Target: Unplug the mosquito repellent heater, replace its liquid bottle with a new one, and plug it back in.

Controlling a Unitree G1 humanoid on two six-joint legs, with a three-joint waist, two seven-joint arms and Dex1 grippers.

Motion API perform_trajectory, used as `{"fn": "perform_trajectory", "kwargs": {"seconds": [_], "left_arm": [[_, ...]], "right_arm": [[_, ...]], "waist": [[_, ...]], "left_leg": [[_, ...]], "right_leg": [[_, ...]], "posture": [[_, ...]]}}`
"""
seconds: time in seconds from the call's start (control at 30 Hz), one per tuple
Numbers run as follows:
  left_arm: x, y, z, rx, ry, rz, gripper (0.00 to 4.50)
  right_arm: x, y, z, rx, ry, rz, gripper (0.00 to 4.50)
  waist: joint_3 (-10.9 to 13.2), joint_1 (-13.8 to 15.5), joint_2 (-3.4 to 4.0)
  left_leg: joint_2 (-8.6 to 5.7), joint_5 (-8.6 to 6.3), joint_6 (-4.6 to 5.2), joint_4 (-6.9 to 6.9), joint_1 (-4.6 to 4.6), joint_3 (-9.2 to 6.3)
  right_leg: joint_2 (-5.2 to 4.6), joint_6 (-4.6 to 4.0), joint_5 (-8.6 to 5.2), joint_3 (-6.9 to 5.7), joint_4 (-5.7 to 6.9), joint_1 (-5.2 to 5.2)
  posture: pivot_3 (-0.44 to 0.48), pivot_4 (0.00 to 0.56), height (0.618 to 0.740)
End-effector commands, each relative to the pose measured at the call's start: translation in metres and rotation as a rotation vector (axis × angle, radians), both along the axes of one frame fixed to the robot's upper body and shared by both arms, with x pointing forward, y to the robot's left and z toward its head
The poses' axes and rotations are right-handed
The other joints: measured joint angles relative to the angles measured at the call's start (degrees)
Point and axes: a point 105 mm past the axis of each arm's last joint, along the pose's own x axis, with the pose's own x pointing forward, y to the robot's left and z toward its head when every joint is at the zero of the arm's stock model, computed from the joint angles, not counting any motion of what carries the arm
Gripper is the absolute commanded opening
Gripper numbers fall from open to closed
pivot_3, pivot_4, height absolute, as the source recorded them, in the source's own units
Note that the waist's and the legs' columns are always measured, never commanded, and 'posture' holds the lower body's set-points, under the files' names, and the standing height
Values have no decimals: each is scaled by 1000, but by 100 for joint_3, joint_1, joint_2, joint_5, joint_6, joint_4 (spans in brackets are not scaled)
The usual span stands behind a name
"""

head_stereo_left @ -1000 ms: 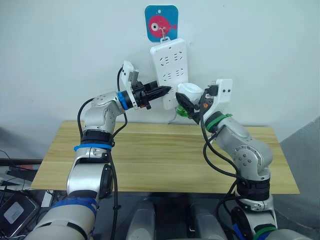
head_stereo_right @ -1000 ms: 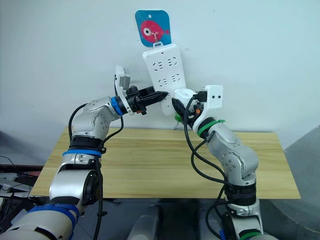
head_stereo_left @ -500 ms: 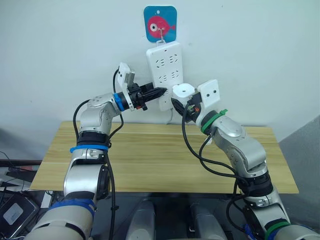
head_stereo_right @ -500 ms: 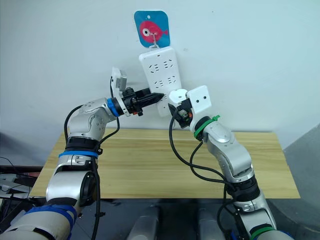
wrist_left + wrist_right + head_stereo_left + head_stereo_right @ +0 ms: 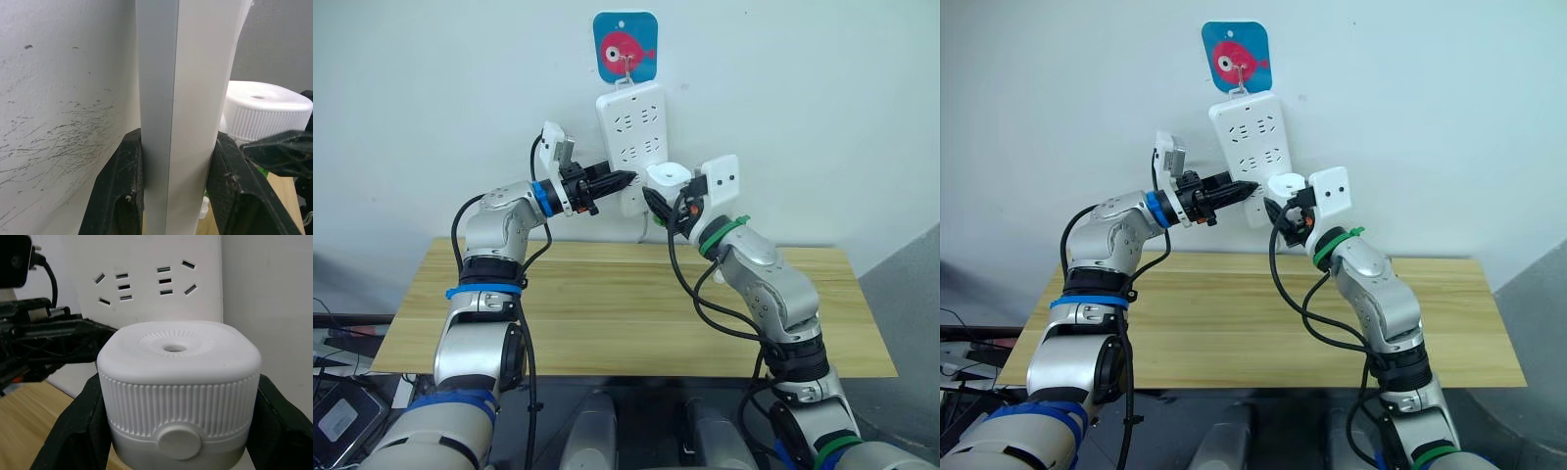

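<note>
A long white power strip hangs on the wall from a hook. My left gripper is shut on its lower left edge, one black finger on each side of the strip. The mosquito repellent heater, white and ribbed with a round vent hole on top, sits upright in my right gripper, which is shut on it. It is held just in front of the strip's lower right part, level with the lowest sockets. Its liquid bottle is hidden below the fingers.
A blue sticker with a red fish marks the hook above the strip. A wooden table stands against the white wall below both arms. A dark drop-off lies past its right end.
My right arm has carried the heater slightly down and to the left, closer to the strip. The strip, still held by my left gripper, has swung slightly left.
</note>
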Motion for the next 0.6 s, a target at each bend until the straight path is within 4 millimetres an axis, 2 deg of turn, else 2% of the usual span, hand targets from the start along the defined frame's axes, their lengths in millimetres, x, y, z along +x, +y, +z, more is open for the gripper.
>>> {"fn": "perform_trajectory", "kwargs": {"seconds": [0.03,0.27,0.4,0.6], "left_arm": [[-21,-37,13,-18,-63,-214,1299],[-18,-35,10,-6,-71,-187,1299],[-15,-34,10,-2,-74,-171,1299],[-12,-32,10,2,-81,-157,1299]], "right_arm": [[-4,12,15,7,-66,34,3021],[-8,8,18,27,-57,43,3021],[-16,3,20,35,-43,57,4413],[-36,-14,9,-7,-3,60,4500]], "waist": [[0,0,0],[0,3,0],[-5,38,-2],[-7,111,-4]], "left_leg": [[0,0,0,0,0,0],[0,0,-1,0,0,-1],[-3,0,-1,0,-1,-3],[-17,-1,-1,-17,-3,-3]], "right_leg": [[0,0,0,0,0,0],[0,-1,0,0,0,0],[-2,0,0,-2,-2,3],[-20,1,-1,-7,-11,4]], "posture": [[244,132,740],[241,132,740],[238,132,740],[238,132,740]]}}
